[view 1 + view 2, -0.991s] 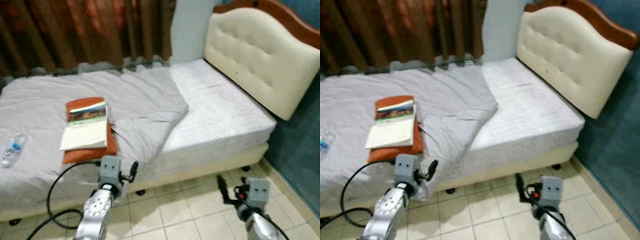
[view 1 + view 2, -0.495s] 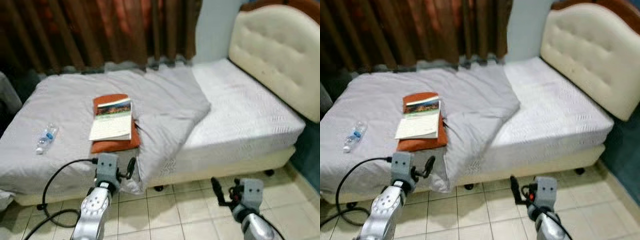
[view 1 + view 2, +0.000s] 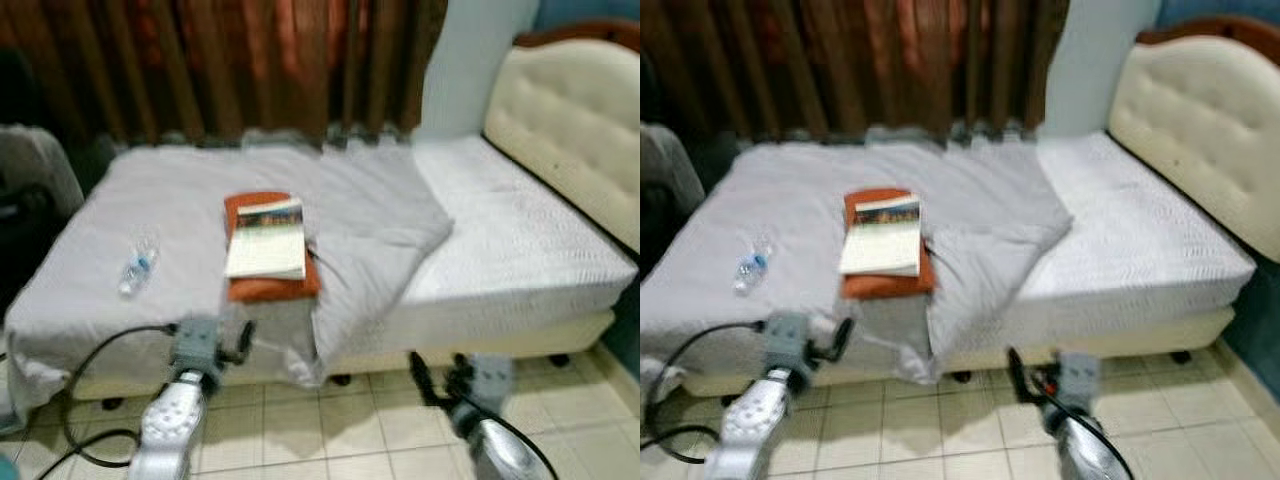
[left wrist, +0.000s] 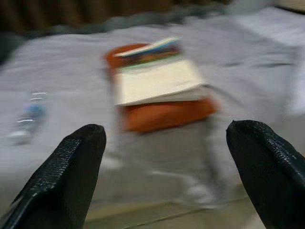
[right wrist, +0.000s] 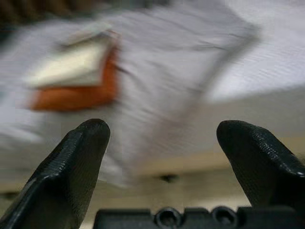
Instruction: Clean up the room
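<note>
Here, from the left: dark clutter (image 3: pixel 25 190) beside the foot of the bed (image 3: pixel 520 260), blurred beyond naming. Next, a small plastic water bottle (image 3: pixel 137 265) lying on its side on the grey sheet (image 3: pixel 180 200), well apart from the rest; probably light, smooth and prone to rolling, so best taken across the middle of its body. Below it, the left gripper (image 4: pixel 162 138) hovering low over the tiled floor (image 3: pixel 330 420) just short of the bed's edge, fingers (image 4: pixel 76 162) spread wide apart and holding nothing, a black cable (image 3: pixel 80 360) looping off its wrist. Near mid-bed, a closed book (image 3: pixel 267 240) resting flat on an orange cushion or folder (image 3: pixel 270 285), the two touching and stacked; likely stiff enough to lift by one edge, though loose pages may flop, so gripping near the spine looks safer. Right of that, a rumpled grey blanket (image 3: pixel 370 250) drooping over the bed's side toward the floor; soft, limp, to be pinched at a corner or hem. Farther right, bare white mattress and a cream tufted headboard (image 3: pixel 570 120). Lower right, the right gripper (image 5: pixel 162 157) likewise above the tiles, fingers (image 5: pixel 81 152) wide apart and empty.
</note>
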Tool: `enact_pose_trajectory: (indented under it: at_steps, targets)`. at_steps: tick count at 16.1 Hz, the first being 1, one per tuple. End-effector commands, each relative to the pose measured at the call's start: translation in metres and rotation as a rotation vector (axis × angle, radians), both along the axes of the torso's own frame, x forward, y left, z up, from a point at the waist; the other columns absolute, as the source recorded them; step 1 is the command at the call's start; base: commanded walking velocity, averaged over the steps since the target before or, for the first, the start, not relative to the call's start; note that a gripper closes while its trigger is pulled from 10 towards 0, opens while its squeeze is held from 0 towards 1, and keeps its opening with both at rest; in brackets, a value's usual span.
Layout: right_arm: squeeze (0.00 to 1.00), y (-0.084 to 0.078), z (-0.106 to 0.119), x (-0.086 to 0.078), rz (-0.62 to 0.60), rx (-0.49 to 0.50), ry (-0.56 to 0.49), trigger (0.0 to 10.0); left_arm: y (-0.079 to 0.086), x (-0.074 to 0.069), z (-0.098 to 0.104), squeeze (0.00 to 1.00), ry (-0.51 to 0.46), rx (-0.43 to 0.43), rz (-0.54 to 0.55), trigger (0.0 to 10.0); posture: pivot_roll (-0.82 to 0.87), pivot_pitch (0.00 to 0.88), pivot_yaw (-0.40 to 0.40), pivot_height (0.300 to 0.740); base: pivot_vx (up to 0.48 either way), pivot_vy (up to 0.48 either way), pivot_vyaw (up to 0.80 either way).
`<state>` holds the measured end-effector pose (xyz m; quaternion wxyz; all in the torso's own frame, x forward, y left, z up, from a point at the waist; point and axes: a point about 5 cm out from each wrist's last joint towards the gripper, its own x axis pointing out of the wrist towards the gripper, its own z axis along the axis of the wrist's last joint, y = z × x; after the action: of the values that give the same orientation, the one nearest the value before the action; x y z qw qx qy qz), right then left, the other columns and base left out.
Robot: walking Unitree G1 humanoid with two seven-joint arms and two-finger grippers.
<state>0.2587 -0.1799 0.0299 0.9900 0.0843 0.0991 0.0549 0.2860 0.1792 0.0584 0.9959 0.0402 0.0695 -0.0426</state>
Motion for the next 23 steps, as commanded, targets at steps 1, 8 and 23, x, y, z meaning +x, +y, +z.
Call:
enact_pose_trajectory:
  at_steps: [1, 8, 23]
  targets:
    - [0.00, -0.011, -0.003, -0.003, -0.016, -0.018, 0.014, 10.0, -0.010, 0.002, 0.003, 0.00, -0.009, -0.014, -0.020, 10.0, -0.03, 0.000, 0.013, 0.740, 0.000, 0.469, 0.76]
    - [0.00, -0.008, -0.003, -0.001, 0.010, -0.035, 0.012, 10.0, -0.008, 0.000, 0.002, 0.00, -0.007, -0.010, -0.009, 10.0, -0.01, 0.000, -0.004, 0.740, 0.000, 0.469, 0.74]
    - [0.00, 0.001, -0.001, 0.008, 0.007, -0.064, -0.017, 10.0, -0.009, 0.010, 0.013, 0.00, -0.042, 0.003, -0.057, 10.0, 0.00, 0.000, -0.005, 0.740, 0.038, 0.295, 0.27]
